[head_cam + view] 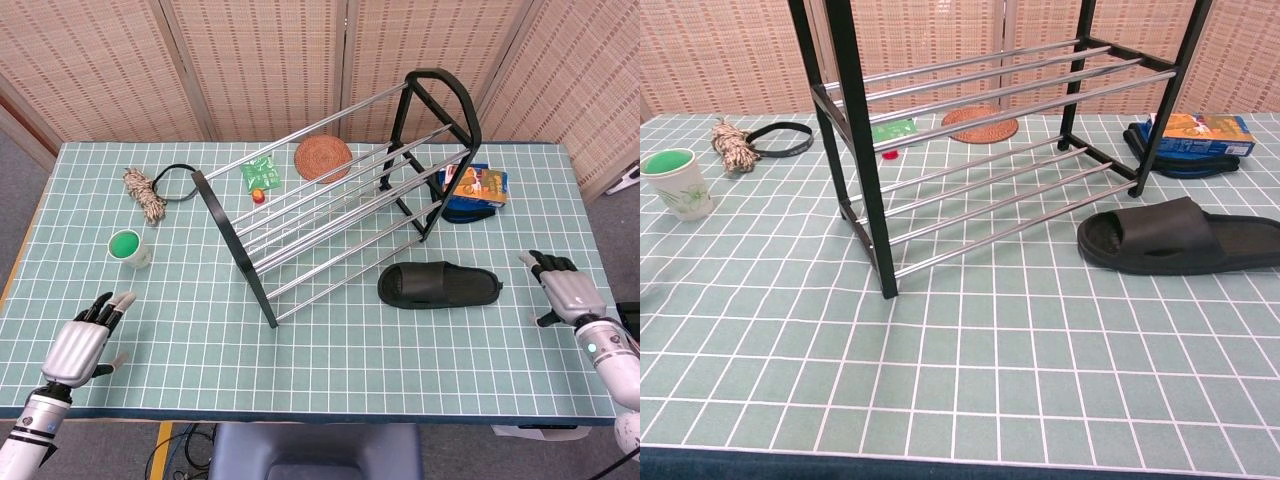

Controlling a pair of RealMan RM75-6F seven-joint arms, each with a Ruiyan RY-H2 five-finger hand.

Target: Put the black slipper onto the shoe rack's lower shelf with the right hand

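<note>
The black slipper (439, 285) lies flat on the table just in front of the shoe rack (340, 190), toe opening toward the left; the chest view shows the slipper (1180, 238) at the right, beside the rack's lower shelf (1010, 195). My right hand (562, 286) hovers over the table to the right of the slipper, empty with fingers apart, a short gap away from the heel. My left hand (83, 343) hovers near the front left corner, empty with fingers extended. Neither hand shows in the chest view.
A green-filled paper cup (130, 247), a rope bundle (145, 192) with a black loop, a green packet (260, 174) and a woven coaster (322, 158) lie left of and behind the rack. A snack box on a dark pouch (473, 190) sits at its right end.
</note>
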